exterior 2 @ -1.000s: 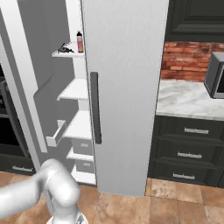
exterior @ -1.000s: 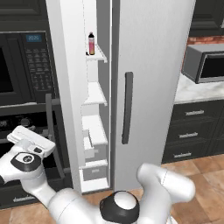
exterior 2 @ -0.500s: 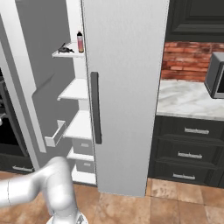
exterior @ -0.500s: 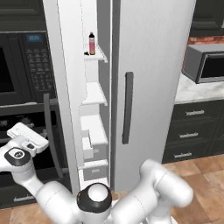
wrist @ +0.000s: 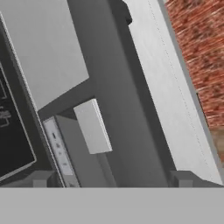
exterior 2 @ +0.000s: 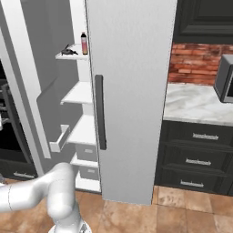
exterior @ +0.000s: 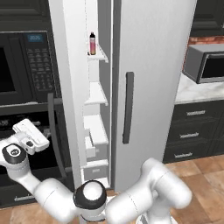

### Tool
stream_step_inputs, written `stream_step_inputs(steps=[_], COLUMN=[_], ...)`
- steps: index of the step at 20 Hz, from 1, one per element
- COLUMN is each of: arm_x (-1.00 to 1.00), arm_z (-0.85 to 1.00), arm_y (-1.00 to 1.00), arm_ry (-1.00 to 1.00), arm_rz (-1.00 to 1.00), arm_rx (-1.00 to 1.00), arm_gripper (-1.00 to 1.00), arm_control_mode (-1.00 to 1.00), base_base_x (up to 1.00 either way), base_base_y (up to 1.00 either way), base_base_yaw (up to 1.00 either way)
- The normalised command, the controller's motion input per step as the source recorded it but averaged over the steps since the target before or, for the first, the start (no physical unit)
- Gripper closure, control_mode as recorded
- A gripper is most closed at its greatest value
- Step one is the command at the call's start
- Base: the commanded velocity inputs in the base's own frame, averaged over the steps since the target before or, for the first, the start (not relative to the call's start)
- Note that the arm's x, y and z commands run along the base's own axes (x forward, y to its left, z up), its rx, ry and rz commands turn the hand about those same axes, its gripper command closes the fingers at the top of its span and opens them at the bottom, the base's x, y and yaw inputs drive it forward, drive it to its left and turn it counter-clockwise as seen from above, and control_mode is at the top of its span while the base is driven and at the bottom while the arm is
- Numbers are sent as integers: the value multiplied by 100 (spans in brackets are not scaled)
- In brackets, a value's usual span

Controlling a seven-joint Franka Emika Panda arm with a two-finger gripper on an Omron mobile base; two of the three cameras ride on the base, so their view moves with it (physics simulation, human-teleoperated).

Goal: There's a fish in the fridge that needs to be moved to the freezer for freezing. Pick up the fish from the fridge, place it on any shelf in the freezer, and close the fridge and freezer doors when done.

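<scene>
We found the fish (exterior 2: 68,51) lying on the top white shelf (exterior 2: 73,56) of the freezer (exterior 2: 79,98), a small dark shape just beside the red-pink bottle (exterior 2: 84,43), which stood upright at the shelf's inner end. From the left base view we could make out the bottle (exterior: 92,43) on that same shelf, but the fish was hidden there behind the edge of the freezer door (exterior: 72,87).

The freezer door stood open, swung out toward the black wall oven (exterior: 26,70). The wide fridge door (exterior: 148,83) was shut, its dark bar handle (exterior: 127,107) facing us.

The gripper (exterior: 29,135) hung low and far to the left, outside the open freezer door and in front of the oven, near the door's dark handle (exterior: 56,131). It sat well below the fish's shelf and well apart from the fish, with the open door between them. In the hand view we saw its two finger tips (wrist: 40,178) set wide apart with nothing between them, looking along the grey outer face of the freezer door (wrist: 118,96) toward a small white piece of the door's dispenser.
</scene>
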Motion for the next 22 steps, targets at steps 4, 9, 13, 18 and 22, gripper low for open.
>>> stream_step_inputs(steps=[4, 9, 13, 18, 22], arm_x=[43, 33, 27, 57, 79], arm_z=[-6, -9, -14, -11, -11], arm_y=[-100, -100, -100, -100, -100], arm_ry=[0, -1, -2, 0, 0], arm_rz=[-3, -2, -2, -2, -1], arm_rx=[11, 14, 14, 15, 15], arm_gripper=[-100, -100, -100, -100, -100], arm_control_mode=[-100, -100, -100, -100, -100], base_base_x=[0, 0, 0, 0, 0], base_base_y=[0, 0, 0, 0, 0], base_base_yaw=[0, 0, 0, 0, 0])
